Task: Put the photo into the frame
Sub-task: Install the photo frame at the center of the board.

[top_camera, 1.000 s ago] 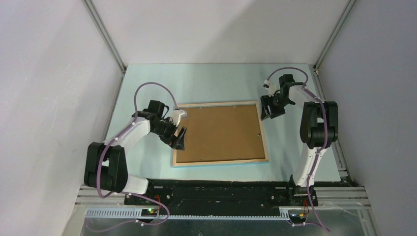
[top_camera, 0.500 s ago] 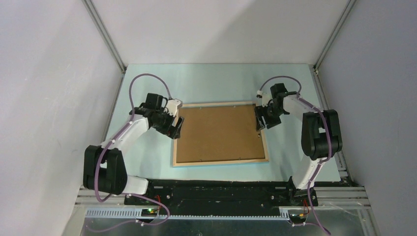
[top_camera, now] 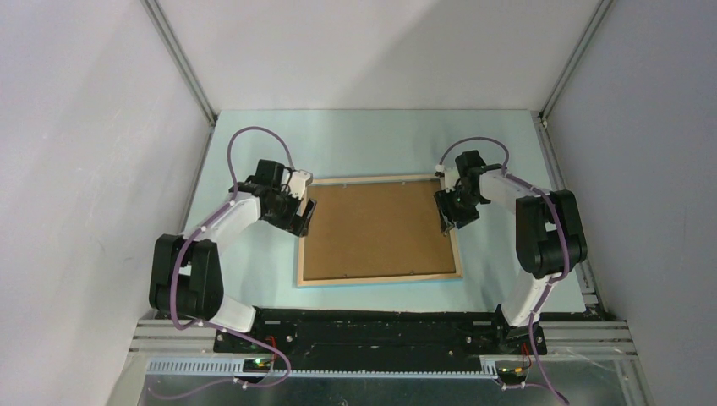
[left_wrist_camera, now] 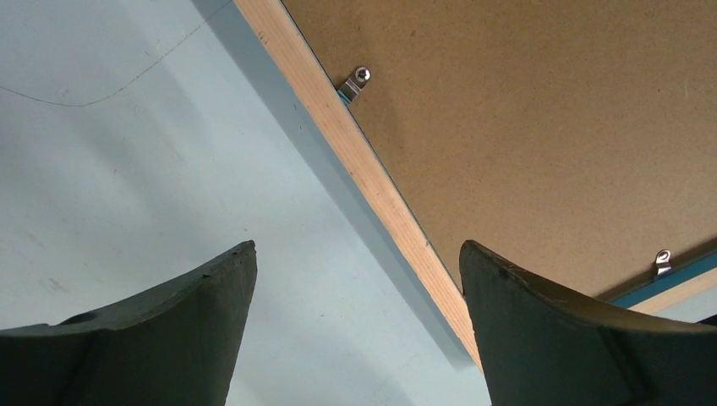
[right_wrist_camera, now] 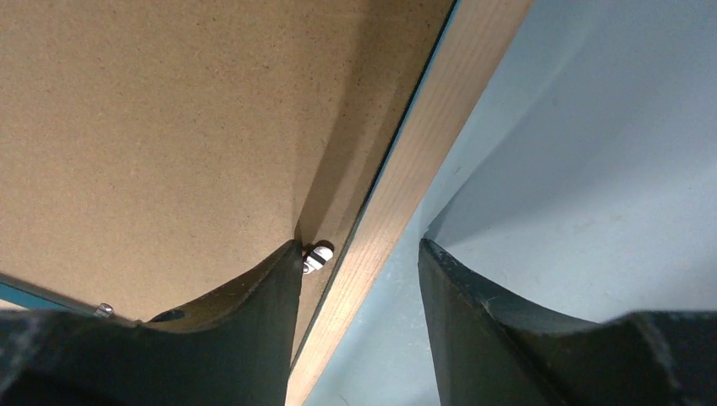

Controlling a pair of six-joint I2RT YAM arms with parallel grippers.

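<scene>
The frame [top_camera: 379, 277] lies face down in the middle of the table, light wood rail up, with a thin blue edge showing. A plain brown backing board [top_camera: 376, 228] fills it, and the photo is hidden. My left gripper [top_camera: 303, 217] stands open over the frame's left rail [left_wrist_camera: 363, 169], one finger above the table and one above the board. My right gripper [top_camera: 447, 211] is open astride the right rail [right_wrist_camera: 440, 110]. Its inner fingertip [right_wrist_camera: 283, 271] rests by a small metal clip [right_wrist_camera: 320, 255], and the outer one is clear of the wood.
Small metal clips [left_wrist_camera: 358, 80] hold the backing board [left_wrist_camera: 524, 110] along the rails. The pale blue table [top_camera: 372, 139] runs to grey walls at the back and sides. Both arm bases sit on the black bar at the near edge.
My left gripper slid up along the left rail toward the far corner. The right gripper moved along the frame's right rail toward the near side, and its jaws narrowed a little.
</scene>
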